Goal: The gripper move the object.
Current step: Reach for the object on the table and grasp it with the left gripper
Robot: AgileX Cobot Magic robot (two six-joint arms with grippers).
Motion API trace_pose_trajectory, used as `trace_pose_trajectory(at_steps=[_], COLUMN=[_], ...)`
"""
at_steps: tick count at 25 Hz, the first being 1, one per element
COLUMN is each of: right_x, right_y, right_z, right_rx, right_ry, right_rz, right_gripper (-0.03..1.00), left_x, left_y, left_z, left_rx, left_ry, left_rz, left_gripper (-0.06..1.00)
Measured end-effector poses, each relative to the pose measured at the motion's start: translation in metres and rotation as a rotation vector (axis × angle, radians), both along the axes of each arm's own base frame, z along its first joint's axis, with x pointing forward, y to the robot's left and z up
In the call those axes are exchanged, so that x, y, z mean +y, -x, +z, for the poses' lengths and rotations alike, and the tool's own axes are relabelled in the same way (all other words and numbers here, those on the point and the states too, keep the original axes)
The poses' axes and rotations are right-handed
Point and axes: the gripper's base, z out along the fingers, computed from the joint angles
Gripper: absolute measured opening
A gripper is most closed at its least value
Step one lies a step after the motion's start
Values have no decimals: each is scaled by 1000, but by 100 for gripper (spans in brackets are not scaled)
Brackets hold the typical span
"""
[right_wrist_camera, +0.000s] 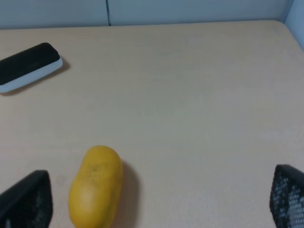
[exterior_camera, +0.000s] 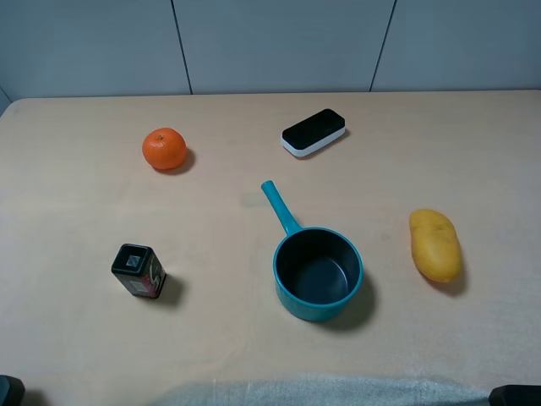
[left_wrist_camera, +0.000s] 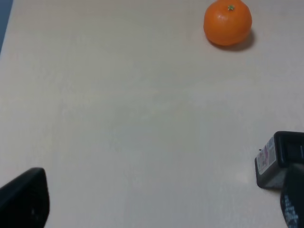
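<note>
The orange mandarin (exterior_camera: 164, 149) sits on the tan table (exterior_camera: 76, 338) at the far left. It also shows in the left wrist view (left_wrist_camera: 228, 22), well ahead of my left gripper (left_wrist_camera: 160, 197). The left gripper is open and empty, with its dark fingers (left_wrist_camera: 23, 199) wide apart above bare table. My right gripper (right_wrist_camera: 156, 199) is open and empty too, with its fingers (right_wrist_camera: 287, 197) spread. It hovers near the yellow fruit (right_wrist_camera: 95, 185), far from the mandarin. In the high view only dark bits of the arms show at the bottom corners.
A teal saucepan (exterior_camera: 317, 272) stands at the centre front, its handle (exterior_camera: 279, 207) pointing away. A small black box (exterior_camera: 138, 271) stands at the front left and shows in the left wrist view (left_wrist_camera: 278, 159). A black-and-white eraser (exterior_camera: 314, 132) lies at the back. The yellow fruit (exterior_camera: 435, 244) lies at the right.
</note>
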Motion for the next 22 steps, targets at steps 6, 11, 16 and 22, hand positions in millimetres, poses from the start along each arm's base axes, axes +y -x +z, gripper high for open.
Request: trace_pose_trajectory(at_steps=[6, 11, 16, 22], right_x=[0, 0, 0, 0], right_y=[0, 0, 0, 0], right_z=[0, 0, 0, 0], right_rx=[0, 0, 1, 1], right_ry=[0, 0, 0, 0], right_rz=[0, 0, 0, 0], right_gripper=[69, 69, 69, 69], left_x=[0, 0, 0, 0], left_y=[0, 0, 0, 0], left_z=[0, 0, 0, 0], left_rx=[0, 0, 0, 0], left_ry=[0, 0, 0, 0], left_rz=[0, 0, 0, 0], left_gripper=[99, 99, 99, 99])
